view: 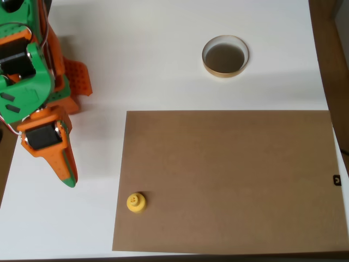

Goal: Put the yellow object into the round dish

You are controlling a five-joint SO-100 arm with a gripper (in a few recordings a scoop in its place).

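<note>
The yellow object (136, 202) is a small bright piece with a round base and a knob on top. It stands on the brown board (229, 174) near the board's lower left corner. The round dish (225, 55), tan-rimmed with a dark inside, rests on the white table at the upper middle, beyond the board's far edge. My orange and green gripper (67, 176) points down the picture at the left, over the white table, left of and a little above the yellow object. Its fingers lie together with nothing between them.
The arm's green and orange body (32, 71) takes up the upper left corner. The white table (136, 54) ends at the right against a dark wooden strip (335, 65). A small black tag (336, 180) sits at the board's right edge.
</note>
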